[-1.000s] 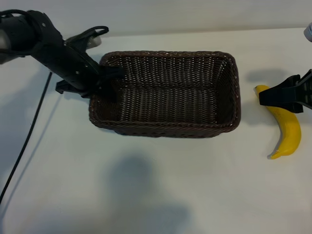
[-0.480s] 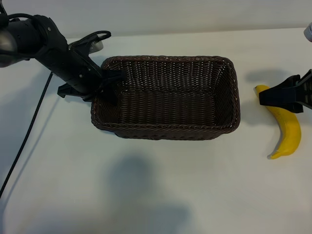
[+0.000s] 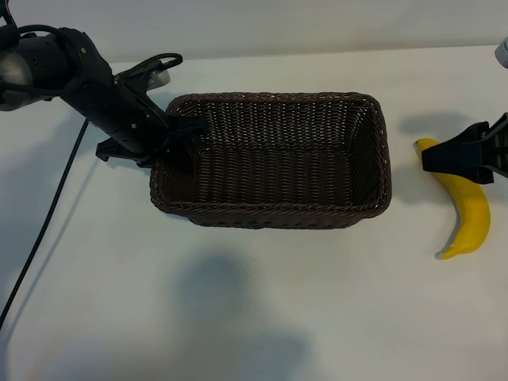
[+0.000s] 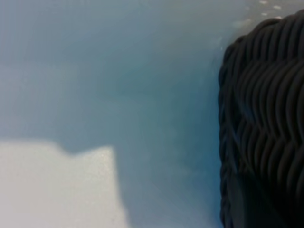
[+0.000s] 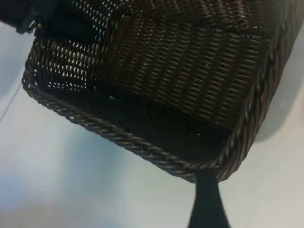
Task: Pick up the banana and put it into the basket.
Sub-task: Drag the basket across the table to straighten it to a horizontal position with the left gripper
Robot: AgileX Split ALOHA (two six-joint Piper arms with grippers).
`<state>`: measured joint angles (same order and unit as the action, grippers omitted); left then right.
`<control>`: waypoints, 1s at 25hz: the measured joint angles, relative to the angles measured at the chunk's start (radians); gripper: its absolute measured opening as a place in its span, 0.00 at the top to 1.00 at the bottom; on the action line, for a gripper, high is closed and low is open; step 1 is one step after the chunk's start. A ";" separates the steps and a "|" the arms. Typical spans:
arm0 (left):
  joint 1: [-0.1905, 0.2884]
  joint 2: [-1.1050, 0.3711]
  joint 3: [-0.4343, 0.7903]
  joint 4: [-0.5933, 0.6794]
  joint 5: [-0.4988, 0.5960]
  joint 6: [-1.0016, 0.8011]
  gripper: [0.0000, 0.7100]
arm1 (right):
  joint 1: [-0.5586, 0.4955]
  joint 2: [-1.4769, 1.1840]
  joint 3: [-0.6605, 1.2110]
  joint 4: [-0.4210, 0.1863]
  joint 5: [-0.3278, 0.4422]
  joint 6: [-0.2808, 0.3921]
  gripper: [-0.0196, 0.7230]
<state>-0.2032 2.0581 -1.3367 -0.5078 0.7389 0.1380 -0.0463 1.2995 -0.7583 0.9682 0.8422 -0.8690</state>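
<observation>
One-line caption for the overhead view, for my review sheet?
Left claw grips the short wall of the empty basket while the open right claw hangs over the banana on the table.

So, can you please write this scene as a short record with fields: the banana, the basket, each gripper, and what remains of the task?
banana: lies on the table, right of the basket, outside it
basket: dark wicker, nothing inside
left gripper: shut on the basket's left rim
right gripper: open, over the banana's upper end, not closed on it
task state: banana not yet picked up
</observation>
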 joint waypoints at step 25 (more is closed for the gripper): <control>0.000 -0.140 -0.152 0.219 0.217 -0.069 0.30 | 0.000 0.000 0.000 -0.001 0.000 0.000 0.31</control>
<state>-0.2032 1.9181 -1.4889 -0.2890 0.9562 0.0692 -0.0463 1.2995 -0.7583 0.9673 0.8422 -0.8690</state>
